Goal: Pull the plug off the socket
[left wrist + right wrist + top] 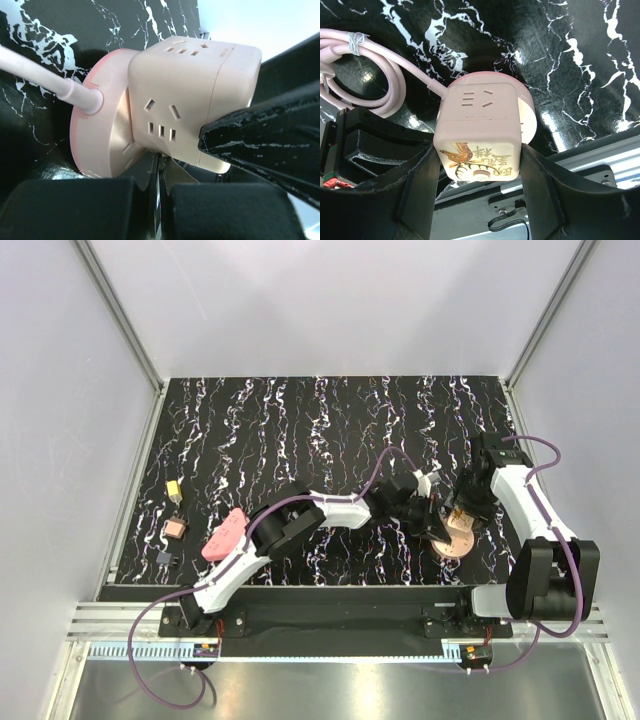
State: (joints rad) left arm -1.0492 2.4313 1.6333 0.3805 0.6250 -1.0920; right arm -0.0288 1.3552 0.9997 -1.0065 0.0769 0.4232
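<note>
R gripper point(480, 150) half-open, clamped on cube socket point(479, 107); L gripper point(159, 187) shut by round base point(97, 140).

So the left arm point(330, 508) and right arm point(525, 495) both crowd the pink cube point(461, 527) on its round base point(450, 548), right side of the marbled table point(300, 420). A pink blob point(225, 533) and three small bits point(173, 529) sit far left.

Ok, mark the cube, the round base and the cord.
cube point(478, 105), right wrist view, top face.
round base point(99, 142), left wrist view, flat face.
cord point(405, 67), right wrist view, stretch near the cube.
</note>
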